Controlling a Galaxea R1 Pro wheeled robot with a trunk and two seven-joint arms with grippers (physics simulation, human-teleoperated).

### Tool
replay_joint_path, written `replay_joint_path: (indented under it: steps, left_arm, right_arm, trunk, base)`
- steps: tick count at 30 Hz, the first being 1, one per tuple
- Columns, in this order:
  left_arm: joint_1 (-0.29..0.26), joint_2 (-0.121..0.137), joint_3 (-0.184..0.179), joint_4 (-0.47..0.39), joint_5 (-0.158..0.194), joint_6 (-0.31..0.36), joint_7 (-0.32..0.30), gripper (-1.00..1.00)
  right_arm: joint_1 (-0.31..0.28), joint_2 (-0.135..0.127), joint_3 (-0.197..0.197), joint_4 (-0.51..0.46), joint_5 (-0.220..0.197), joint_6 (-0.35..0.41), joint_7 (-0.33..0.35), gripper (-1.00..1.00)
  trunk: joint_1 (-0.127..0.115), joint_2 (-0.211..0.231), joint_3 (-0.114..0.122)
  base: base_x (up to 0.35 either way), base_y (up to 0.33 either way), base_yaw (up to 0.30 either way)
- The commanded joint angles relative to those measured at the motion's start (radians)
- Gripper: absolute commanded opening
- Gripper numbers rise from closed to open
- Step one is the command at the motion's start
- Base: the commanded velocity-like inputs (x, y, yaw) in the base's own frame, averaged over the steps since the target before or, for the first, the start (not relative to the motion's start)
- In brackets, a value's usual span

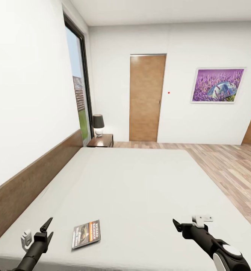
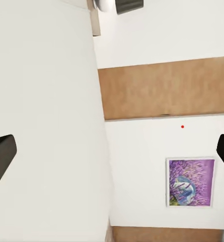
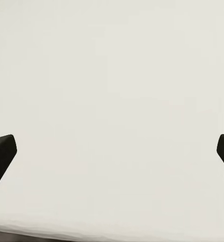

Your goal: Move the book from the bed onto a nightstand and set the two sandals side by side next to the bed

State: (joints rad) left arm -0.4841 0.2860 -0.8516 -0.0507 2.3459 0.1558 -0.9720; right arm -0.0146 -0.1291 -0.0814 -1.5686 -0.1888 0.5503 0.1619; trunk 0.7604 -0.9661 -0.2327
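The left gripper (image 1: 46,228), spread wide and empty, hovers just beside the book (image 1: 86,234) lying flat on the bed (image 1: 140,180), so the pickup seems at hand, next needing a short reach to grasp it.

A brown wooden door (image 1: 147,98) stands closed in the far white wall at 12 o'clock. To its right, at about 2 o'clock, hangs a framed picture of purple lavender (image 1: 217,85), and a small red dot (image 1: 168,92) marks the wall between the two. At 11 o'clock a tall dark-framed window (image 1: 79,90) shows greenery outside. Just below it sits a table lamp (image 1: 98,124) with a dark shade and pale base. Light wood plank flooring (image 1: 230,169) spreads across 2 to 3 o'clock.
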Motion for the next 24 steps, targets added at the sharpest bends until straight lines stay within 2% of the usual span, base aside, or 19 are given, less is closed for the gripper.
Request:
replay_joint_path:
  steps: [1, 13, 24]
  left_arm:
    - [-0.001, 0.000, -0.006, 0.000, 0.010, 0.011, -0.003, 1.00]
    - [-0.001, 0.001, -0.006, -0.005, 0.009, 0.024, -0.022, 1.00]
    - [-0.001, -0.005, -0.007, -0.005, 0.007, 0.013, -0.069, 1.00]
  right_arm:
    - [-0.001, 0.000, -0.001, -0.001, -0.002, 0.006, 0.004, 1.00]
    - [-0.001, 0.000, -0.001, -0.004, -0.003, 0.006, 0.004, 1.00]
    - [0.000, 0.000, -0.001, -0.012, -0.002, 0.005, 0.004, 1.00]
  trunk:
    - [0.000, -0.001, -0.002]
    - [0.000, -0.001, -0.006]
    - [0.000, -0.001, -0.009]
  base:
    - [0.000, 0.000, 0.000]
    - [0.000, 0.000, 0.000]
    - [0.000, 0.000, 0.000]
